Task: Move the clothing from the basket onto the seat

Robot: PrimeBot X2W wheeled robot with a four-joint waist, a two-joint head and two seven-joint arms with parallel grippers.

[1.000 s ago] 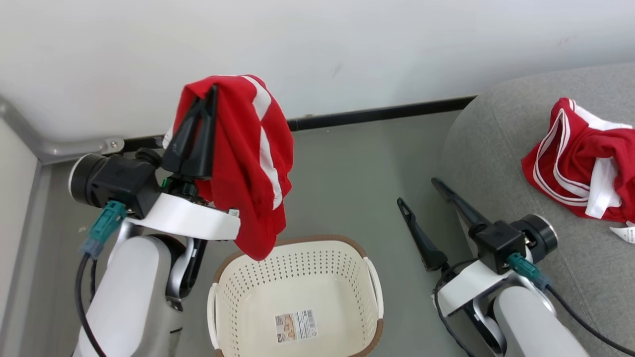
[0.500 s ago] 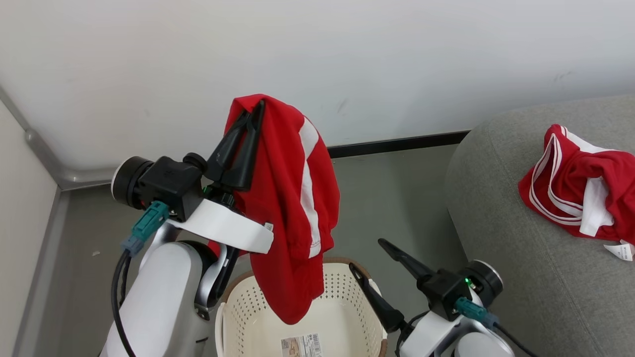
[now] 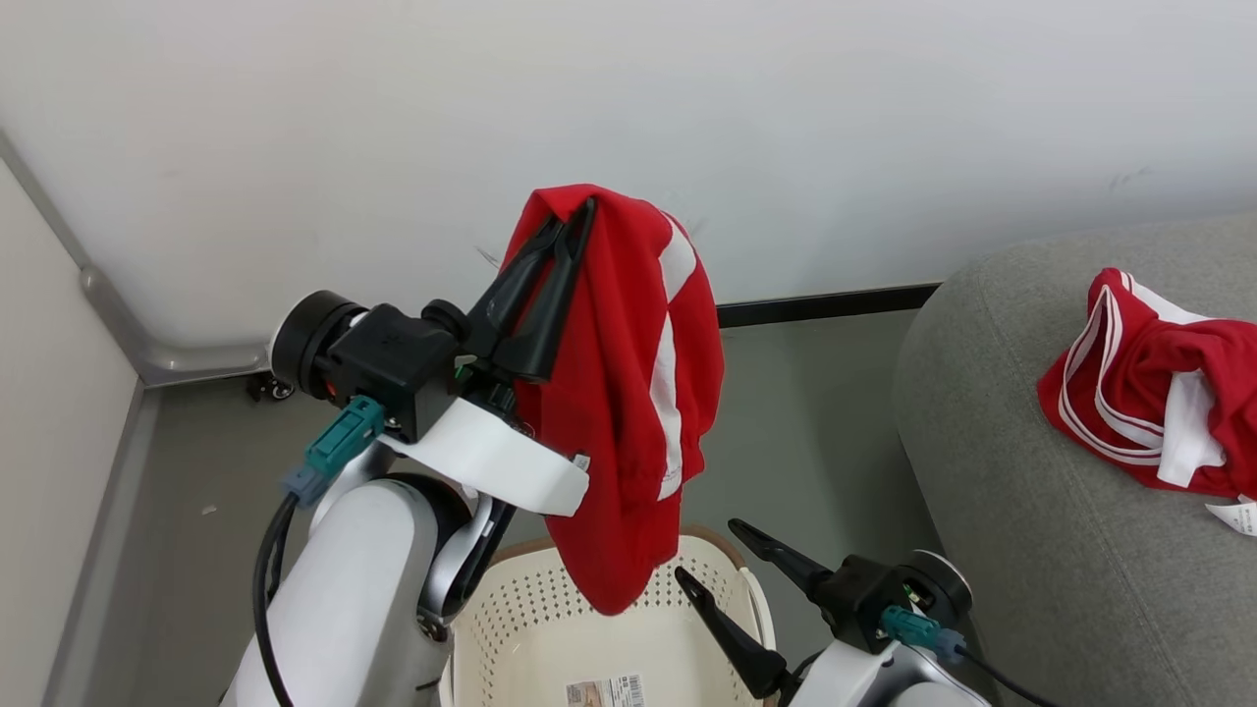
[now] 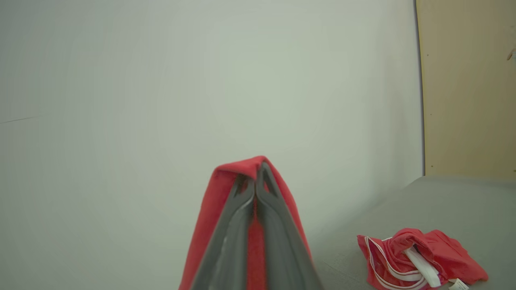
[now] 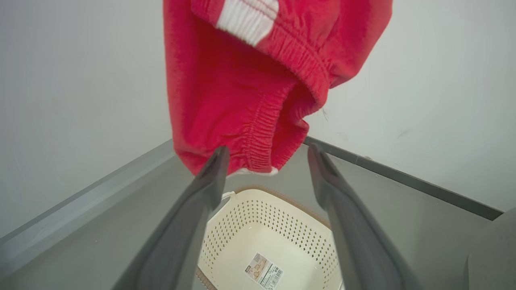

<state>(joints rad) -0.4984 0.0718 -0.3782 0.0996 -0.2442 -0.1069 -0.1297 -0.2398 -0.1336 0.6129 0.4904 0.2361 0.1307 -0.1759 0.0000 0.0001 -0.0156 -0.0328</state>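
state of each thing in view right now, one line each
left claw, shut on the held garment, raised
held garment, hanging draped from the left claw, above the basket
second garment, lying crumpled on the seat
basket, upright on the floor, no clothing seen inside
seat, bearing the second garment
right claw, open, holding nothing, by the basket rim

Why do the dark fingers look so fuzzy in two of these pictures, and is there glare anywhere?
Left wrist view: the left gripper, shut on the red garment, sits close to the lens and blurs towards the bottom edge. Right wrist view: the open right gripper is equally soft, the basket beyond it crisp. Head view: sharp, evenly lit, no glare.
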